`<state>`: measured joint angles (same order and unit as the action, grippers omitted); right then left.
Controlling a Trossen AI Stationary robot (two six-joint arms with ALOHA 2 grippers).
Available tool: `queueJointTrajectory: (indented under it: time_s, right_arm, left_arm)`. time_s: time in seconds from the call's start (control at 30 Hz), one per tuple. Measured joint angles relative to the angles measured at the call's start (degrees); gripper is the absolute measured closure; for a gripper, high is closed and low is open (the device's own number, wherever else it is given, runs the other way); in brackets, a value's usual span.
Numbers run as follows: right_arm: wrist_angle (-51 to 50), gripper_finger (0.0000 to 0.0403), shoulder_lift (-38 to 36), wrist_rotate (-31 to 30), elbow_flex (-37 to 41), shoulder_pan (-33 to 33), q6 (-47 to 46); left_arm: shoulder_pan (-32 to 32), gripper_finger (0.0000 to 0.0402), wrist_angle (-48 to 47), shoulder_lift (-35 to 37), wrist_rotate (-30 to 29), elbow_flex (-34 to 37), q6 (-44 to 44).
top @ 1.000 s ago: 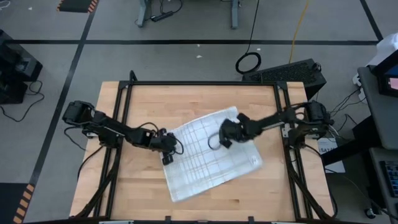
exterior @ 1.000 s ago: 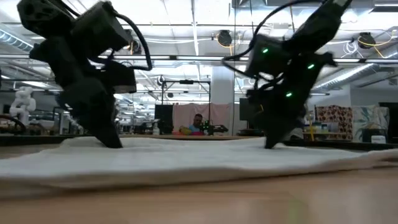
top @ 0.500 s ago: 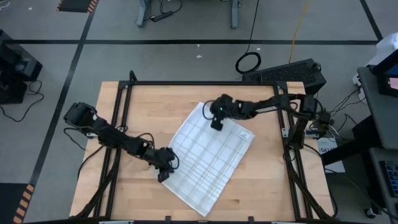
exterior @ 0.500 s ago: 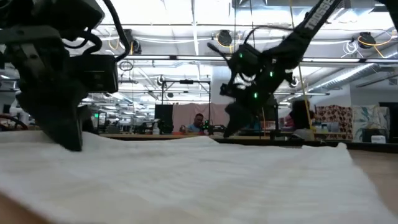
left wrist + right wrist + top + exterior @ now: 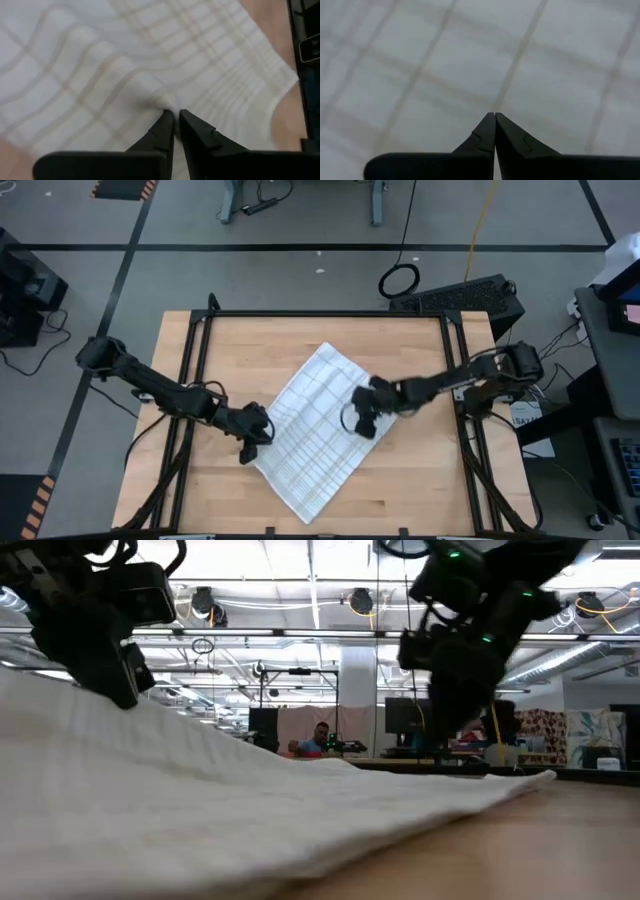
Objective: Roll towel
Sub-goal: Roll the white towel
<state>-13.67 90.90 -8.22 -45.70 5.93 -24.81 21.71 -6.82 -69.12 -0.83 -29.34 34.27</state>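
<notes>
1. Towel (image 5: 312, 435) lies spread diagonally mid-counter (image 5: 420, 490), no roll started.
2. Left tool (image 5: 250, 442) pinches its edge nearest the counter's left side, lifting it.
3. Right tool (image 5: 366, 420), fingers together, hovers over cloth near the opposite edge.
4. All rolling remains.

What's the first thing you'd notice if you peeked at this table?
A big white checked towel lies slanted across the middle of the wooden table. Two dark robot arms reach in from both sides. The left gripper pinches the towel's left edge, bunching the cloth, and the right gripper sits shut at its right side.
</notes>
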Motion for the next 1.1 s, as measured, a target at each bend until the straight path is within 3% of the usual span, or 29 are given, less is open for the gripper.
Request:
queueJointTrajectory:
  time_s: [0.17, 0.3, 0.5, 0.63, 0.83, 1.1]
  right_arm:
    - [0.58, 0.0401, 2.74, -6.81, 3.94, 6.49, -10.9]
    - [1.56, 0.0401, 4.99, -8.48, 5.52, 6.58, -12.58]
    - [0.67, 0.0401, 3.95, -9.12, 6.38, 4.22, -4.7]
    - [0.05, 0.0401, 2.99, -9.43, 6.47, 0.85, 2.8]
    - [2.28, 0.0401, 2.99, -9.49, 6.48, -5.72, 16.16]
    - [9.12, 0.0401, 3.14, -6.93, 6.66, -17.48, 35.23]
  left_arm:
    - [0.43, 0.0361, 3.08, -0.99, 0.44, -0.01, -1.57]
    - [1.98, 0.0317, 6.58, -4.62, 2.34, -0.07, -0.1]
    - [1.59, 0.0201, 3.07, -4.24, 1.06, -0.12, -5.23]
    - [-1.33, 0.0162, 8.35, -3.08, -4.58, -0.18, -13.01]
    - [-9.34, 0.0184, 3.5, -5.19, -11.76, 0.65, -17.05]
    - [-13.42, 0.026, 3.98, -10.61, -8.26, 4.6, -7.65]
